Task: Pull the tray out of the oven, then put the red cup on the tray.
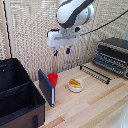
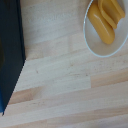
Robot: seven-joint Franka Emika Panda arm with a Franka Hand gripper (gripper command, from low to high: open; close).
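Observation:
In the exterior view, my gripper [image 1: 62, 51] hangs high above the table, over the area between the red cup and a white bowl. It is open, its blue-tipped fingers [image 1: 56, 52] apart with nothing between them. The small red cup [image 1: 52, 78] stands upright on the wood beside an upright dark blue panel. The black and silver oven [image 1: 116, 50] sits at the exterior view's right with its door [image 1: 94, 73] dropped down. The tray [image 1: 107, 63] appears as a dark barred surface jutting from the oven's front above the door. The wrist view shows neither the fingers nor the cup.
A white bowl [image 1: 75, 85] [image 2: 104, 26] with yellow contents sits right of the cup. A big black fabric case [image 1: 17, 97] [image 2: 9, 55] fills the exterior view's left, a dark blue panel standing upright beside it. The wooden table [image 1: 90, 107] [image 2: 70, 80] carries everything, with a woven screen behind.

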